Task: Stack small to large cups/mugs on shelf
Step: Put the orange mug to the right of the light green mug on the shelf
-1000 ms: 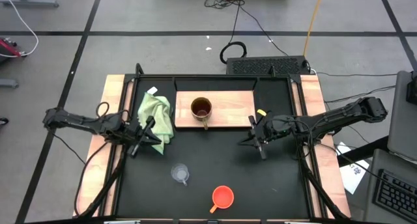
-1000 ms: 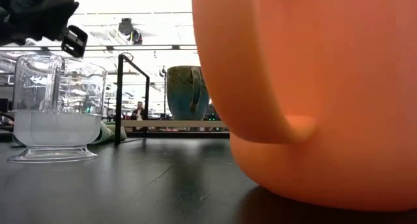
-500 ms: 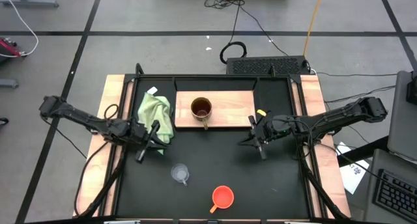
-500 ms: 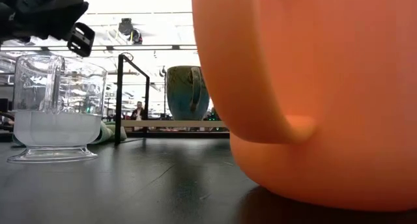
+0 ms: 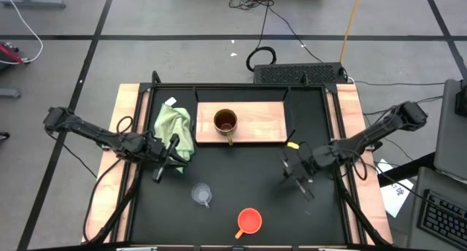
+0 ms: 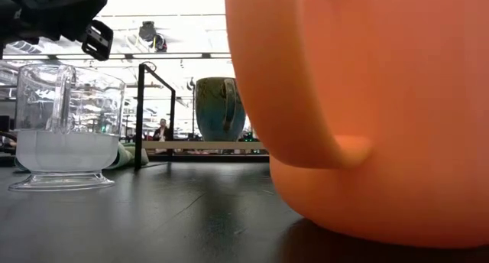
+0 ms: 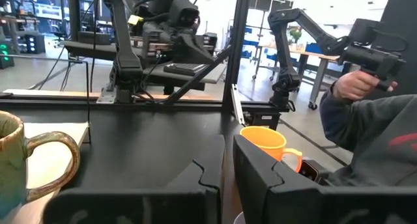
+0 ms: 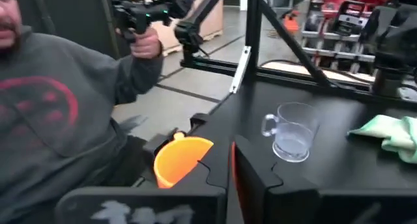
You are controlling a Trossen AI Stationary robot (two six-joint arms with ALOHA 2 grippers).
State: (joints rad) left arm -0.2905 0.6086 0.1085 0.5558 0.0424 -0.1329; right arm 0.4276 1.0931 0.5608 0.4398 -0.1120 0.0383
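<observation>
Since the earlier frame the right arm has swung away from the wooden shelf's corner toward the near side of the counter, while the left arm has barely shifted. The right fingers (image 5: 297, 179) are closed on nothing, and the left fingers (image 5: 162, 163) are nearly closed and empty too.

Taking the flat rectangular light wooden shelf (image 5: 259, 123) as landmark: the large brown glazed handled mug (image 5: 225, 122) already stands on its left half. The small clear see-through handled cup (image 5: 201, 194) sits on the black counter (image 5: 241, 171) in front of the shelf's left end, nearer the left fingers. The smaller orange handled cup (image 5: 249, 221) lies further out from the shelf's front edge, at the counter's near edge, diagonally ahead of the right fingers, its handle pointing toward the left arm's side. By my judgement the right arm is nearer it.

A crumpled light green cloth (image 5: 175, 128) lies just beside the shelf's left end. No readable writing shows.
</observation>
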